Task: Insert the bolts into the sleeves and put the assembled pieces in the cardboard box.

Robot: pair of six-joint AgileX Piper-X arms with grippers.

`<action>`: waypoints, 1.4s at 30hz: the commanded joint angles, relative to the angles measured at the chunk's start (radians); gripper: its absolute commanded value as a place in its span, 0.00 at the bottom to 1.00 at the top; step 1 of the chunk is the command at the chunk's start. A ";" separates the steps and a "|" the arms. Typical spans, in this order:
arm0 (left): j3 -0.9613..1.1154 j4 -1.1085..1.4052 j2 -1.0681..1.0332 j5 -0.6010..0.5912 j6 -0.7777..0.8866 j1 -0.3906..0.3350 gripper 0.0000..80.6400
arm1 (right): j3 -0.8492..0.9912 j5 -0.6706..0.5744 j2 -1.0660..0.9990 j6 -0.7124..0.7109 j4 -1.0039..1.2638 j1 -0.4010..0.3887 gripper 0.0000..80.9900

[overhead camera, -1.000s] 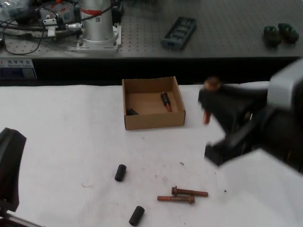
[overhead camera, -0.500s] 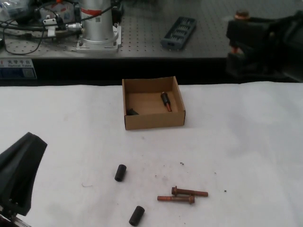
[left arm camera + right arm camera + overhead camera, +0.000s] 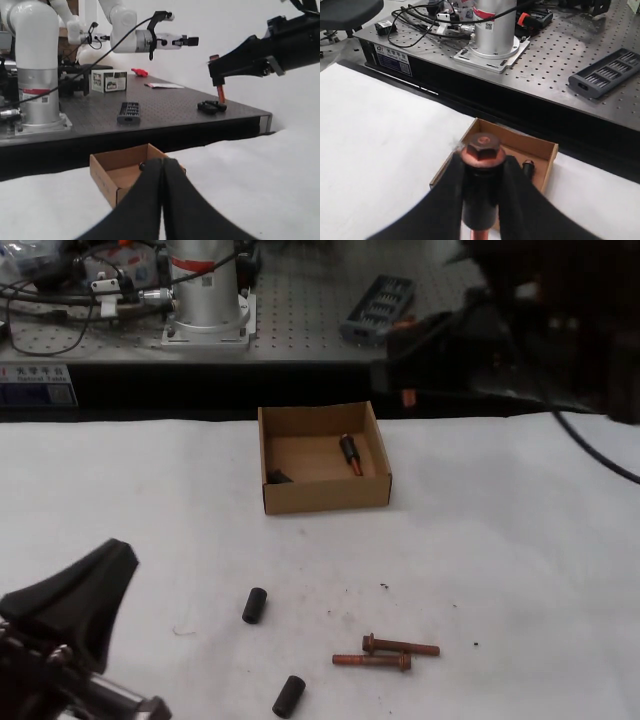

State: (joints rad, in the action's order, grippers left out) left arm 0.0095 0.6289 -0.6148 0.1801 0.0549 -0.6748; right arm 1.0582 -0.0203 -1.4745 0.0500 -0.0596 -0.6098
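My right gripper is shut on an assembled piece, a copper bolt in a black sleeve, held upright above the open cardboard box. In the high view that gripper hangs behind the box, the bolt tip pointing down. Inside the box lie one assembled piece and another dark part. Two black sleeves and two copper bolts lie on the white cloth. My left gripper is shut and empty, raised at the front left.
A dark perforated bench runs behind the cloth, carrying a silver arm base, cables and a grey bit tray. White cloth stretches bare to the right of the loose bolts.
My right arm has come from the right side and swung left to hang over the box's far side, still gripping the piece. My left gripper has moved rightward into view.
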 commanded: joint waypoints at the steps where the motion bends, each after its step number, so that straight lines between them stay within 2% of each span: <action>1: 0.033 0.012 -0.103 0.006 0.021 0.005 0.01 | 0.103 -0.033 -0.092 0.002 -0.012 0.017 0.07; 6: 0.032 0.070 -0.167 0.088 0.014 0.005 0.01 | 0.259 -0.042 -0.229 0.002 -0.101 0.043 0.07; 15: 0.032 0.077 -0.171 0.085 0.014 0.005 0.01 | 0.523 -0.047 -0.441 0.026 -0.241 0.097 0.07; 23: 0.032 0.077 -0.171 0.085 0.014 0.005 0.01 | 0.706 -0.133 -0.617 0.072 -0.324 0.134 0.07; 37: 0.032 0.077 -0.171 0.085 0.014 0.005 0.01 | 0.809 -0.180 -0.831 0.092 -0.330 0.142 0.07; 41: 0.032 0.077 -0.171 0.085 0.014 0.005 0.01 | 0.809 -0.199 -0.839 0.085 -0.307 0.142 0.02; 42: 0.032 0.077 -0.171 0.085 0.014 0.005 0.01 | 0.809 -0.199 -0.839 0.085 -0.304 0.142 0.06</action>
State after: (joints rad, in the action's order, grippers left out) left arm 0.0300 0.6910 -0.7851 0.2590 0.0601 -0.6748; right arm 1.8487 -0.1944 -2.3266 0.1390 -0.4041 -0.4759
